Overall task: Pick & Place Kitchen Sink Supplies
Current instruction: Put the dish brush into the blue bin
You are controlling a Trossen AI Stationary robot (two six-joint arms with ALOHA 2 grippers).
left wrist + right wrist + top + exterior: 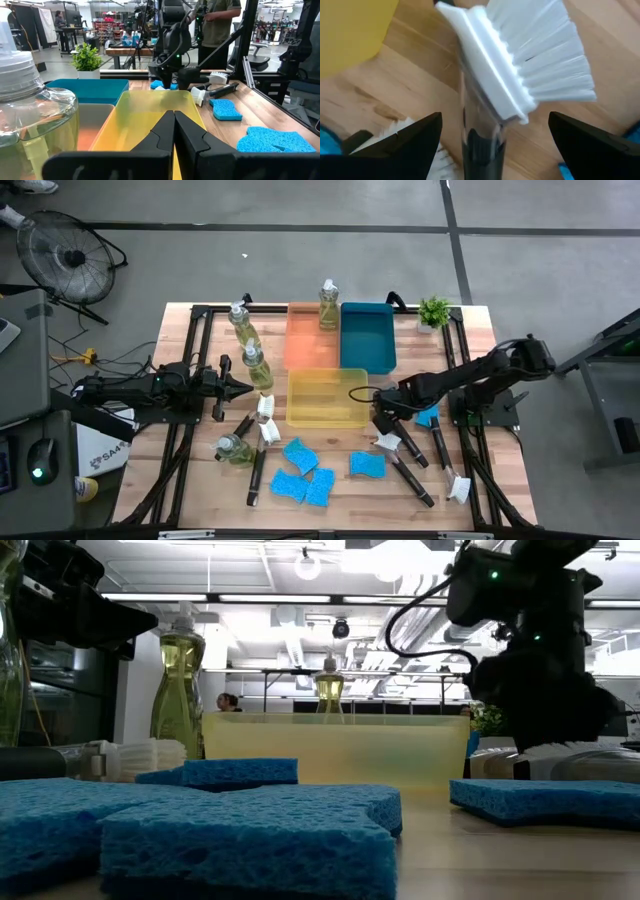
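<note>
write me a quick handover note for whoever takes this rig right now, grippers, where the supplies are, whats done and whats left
Right gripper: open, straddling a dish brush just right of the yellow tray, not closed on it.
Left gripper: shut, empty, waiting left of the yellow tray beside a soap bottle.
Supplies: four soap bottles, one standing at the back in the orange tray, three on the left; blue sponges at the front; more brushes on both sides.
Done: the yellow and teal trays look empty.
Left: close on the brush, then place everything else.
</note>
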